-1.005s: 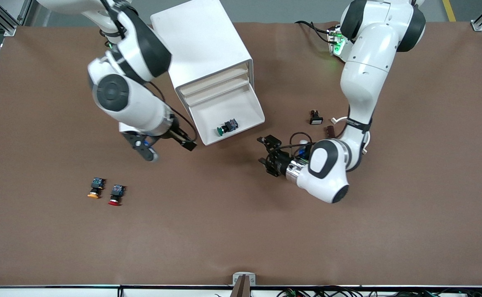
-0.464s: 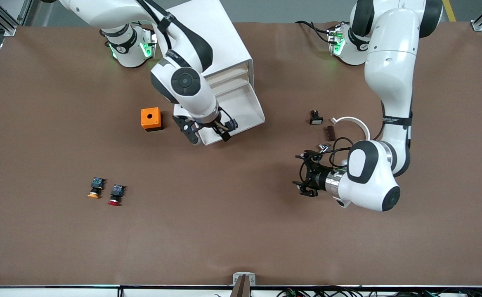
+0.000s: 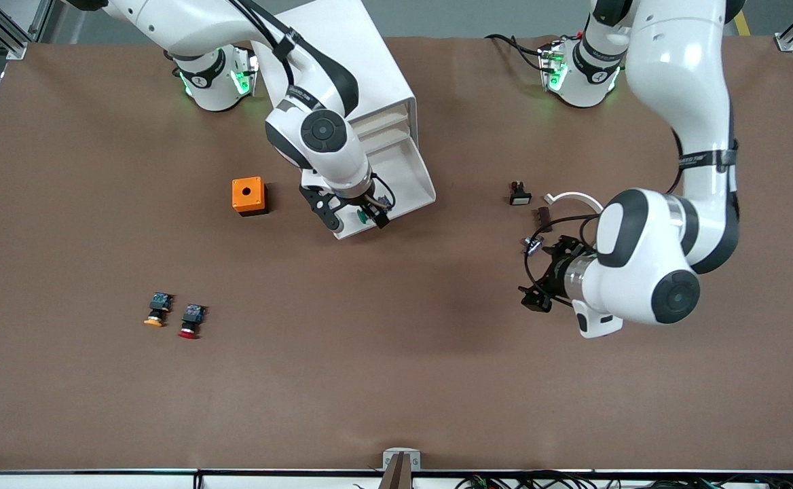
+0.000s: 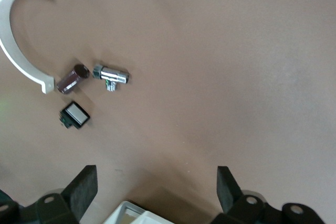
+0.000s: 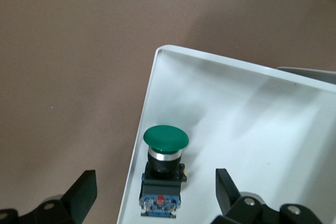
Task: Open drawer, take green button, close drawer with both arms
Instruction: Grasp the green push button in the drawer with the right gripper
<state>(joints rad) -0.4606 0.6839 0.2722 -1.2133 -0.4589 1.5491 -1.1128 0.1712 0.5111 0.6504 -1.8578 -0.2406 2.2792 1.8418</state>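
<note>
Button [image 5: 164,169] lying in drawer [image 3: 407,178] near its front wall. Light, rigid, smooth-capped; best gripped across black body. Right gripper [image 3: 356,216] hovering above, spread wide. Left gripper [image 3: 538,275] waiting over bench [image 3: 396,380], open, empty.

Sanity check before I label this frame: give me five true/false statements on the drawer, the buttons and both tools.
1. The drawer is pulled out. True.
2. The green button lies in the drawer. True.
3. The right tool is shut on the green button. False: it is open above it, touching nothing.
4. The left tool is at the drawer front. False: it is open over bare table toward the left arm's end.
5. The red button lies in the drawer. False: it lies on the table beside the yellow-orange button.
</note>
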